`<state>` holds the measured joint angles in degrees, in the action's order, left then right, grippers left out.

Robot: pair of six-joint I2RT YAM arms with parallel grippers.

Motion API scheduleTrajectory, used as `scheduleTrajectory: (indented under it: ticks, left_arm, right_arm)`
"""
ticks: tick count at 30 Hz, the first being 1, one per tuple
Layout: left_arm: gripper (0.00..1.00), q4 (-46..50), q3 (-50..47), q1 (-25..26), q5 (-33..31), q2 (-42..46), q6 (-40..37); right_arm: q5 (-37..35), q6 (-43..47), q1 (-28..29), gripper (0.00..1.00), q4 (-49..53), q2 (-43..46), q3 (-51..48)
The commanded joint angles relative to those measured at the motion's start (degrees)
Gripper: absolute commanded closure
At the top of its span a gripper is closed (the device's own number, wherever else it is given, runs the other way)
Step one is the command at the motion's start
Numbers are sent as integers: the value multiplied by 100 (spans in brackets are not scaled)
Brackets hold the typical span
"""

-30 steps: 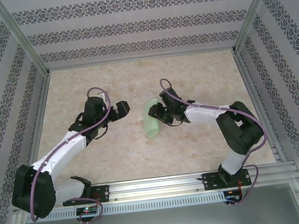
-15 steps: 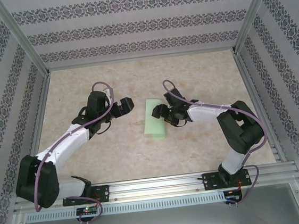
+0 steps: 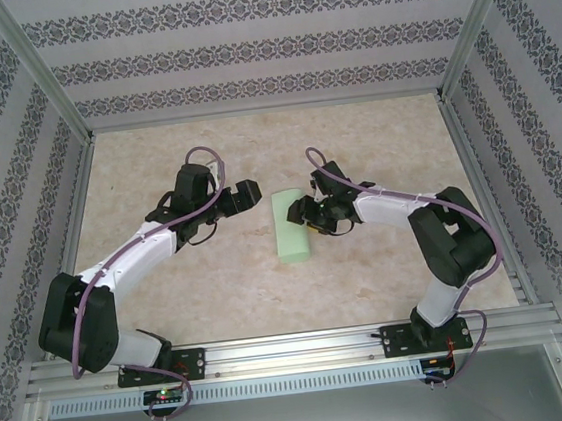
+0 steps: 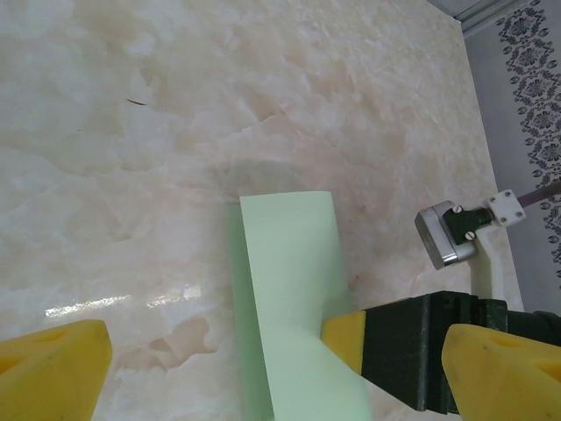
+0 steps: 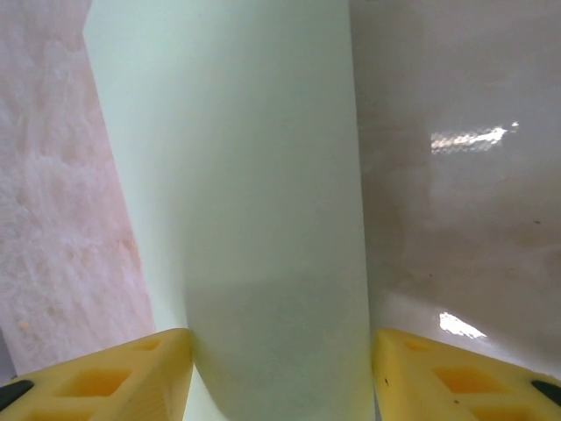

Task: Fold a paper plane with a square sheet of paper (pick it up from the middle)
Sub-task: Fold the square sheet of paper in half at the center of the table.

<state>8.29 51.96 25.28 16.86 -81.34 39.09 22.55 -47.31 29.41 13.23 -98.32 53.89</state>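
Now paper (image 3: 292,233) flatter, left gripper (image 3: 250,196) nearer, spread wide, right gripper (image 3: 306,217) parted astride it.

one folded paper (image 3: 292,233), two hands, left hand (image 3: 248,194), right hand (image 3: 306,214)

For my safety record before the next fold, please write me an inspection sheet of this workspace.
Surface: pale marbled table, glossy, no damage seen.
Job's things: pale green sheet of paper, folded to a narrow strip, bulging loosely between the grippers; no plane shape yet.
Clutter: nothing seen.
Grippers: left gripper open, left of the paper and apart from it; right gripper at the strip's right edge, jaws apart.
Cables: purple cable looped above each wrist, off the paper.
Surroundings: patterned walls; aluminium rail at the near edge.
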Motion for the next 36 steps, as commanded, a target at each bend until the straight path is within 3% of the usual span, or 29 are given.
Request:
scheduleTrajectory:
  ticks: [1, 8, 18, 21, 30, 36]
  left_arm:
    - [2, 80, 160, 70, 20, -33, 20]
    - [2, 137, 165, 78, -35, 18, 32]
    - [5, -16, 97, 75, 42, -119, 262]
    - [10, -58, 99, 78, 138, -163, 198]
    - [14, -212, 24, 84, 272, -212, 131]
    - [18, -400, 29, 94, 439, -412, 203]
  right_arm:
    - [356, -180, -91, 42, -430, -156, -99]
    - [473, -375, 0, 44, -788, -473, 62]
    - [-380, -494, 43, 41, -503, -309, 79]
    - [-362, -288, 13, 39, -197, -273, 165]
    - [-175, 551, -84, 36, 825, -481, 548]
    - [-869, 344, -56, 38, 1090, -333, 463]
